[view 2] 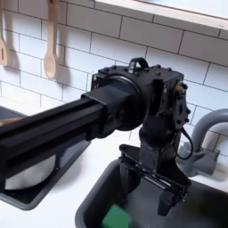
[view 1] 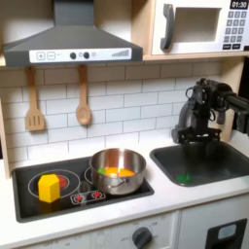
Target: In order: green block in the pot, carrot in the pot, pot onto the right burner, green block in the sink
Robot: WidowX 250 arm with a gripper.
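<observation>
The green block lies on the floor of the dark grey sink, free of the gripper; the second exterior view has the green block low in the sink. My gripper hangs open above the basin, and both black fingers stand apart with nothing between them around the gripper. The steel pot sits on the cooktop's right burner, covering most of it. Inside the pot lies the orange carrot.
A yellow block stands on the left burner of the black cooktop. The arched faucet rises just right of the gripper in the second exterior view. Two wooden utensils hang on the tiled wall.
</observation>
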